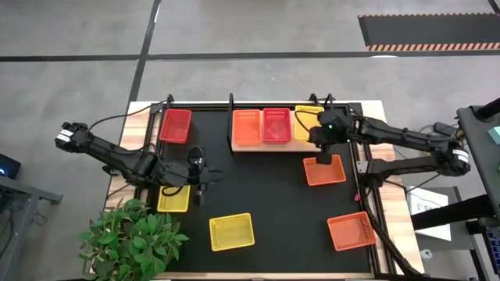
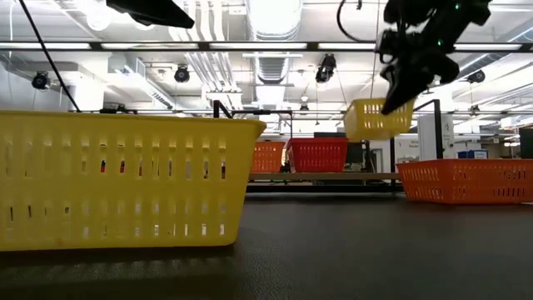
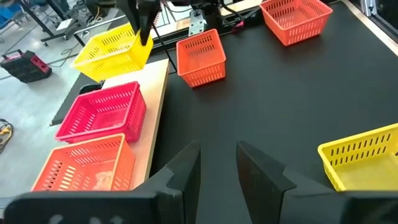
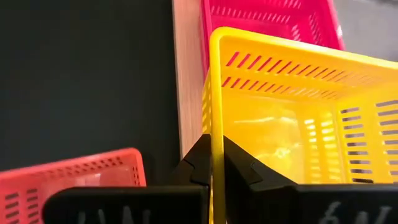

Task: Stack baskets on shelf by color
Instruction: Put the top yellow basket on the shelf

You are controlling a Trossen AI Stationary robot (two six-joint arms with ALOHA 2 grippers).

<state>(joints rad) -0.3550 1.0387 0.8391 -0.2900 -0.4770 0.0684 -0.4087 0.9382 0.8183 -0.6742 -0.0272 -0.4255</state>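
The wooden shelf runs along the mat's far edge. An orange basket and a red-pink basket stand on it. My right gripper is shut on a yellow basket above the shelf's right end, beside the red-pink one. My left gripper is open and hovers over the mat toward its left side, touching nothing. Other baskets rest flat on their bases: red-pink, two yellow and two orange. My right gripper pinches the yellow basket's wall at its rim, on the side that faces the mat, with one finger inside the basket and one outside. The fingers come from above, pointing down. The basket is lifted clear of the shelf board and tilted.
A potted plant stands at the table's near left corner, close to the left arm. Black uprights rise at the shelf's ends. Bare mat lies between the shelf and the near baskets.
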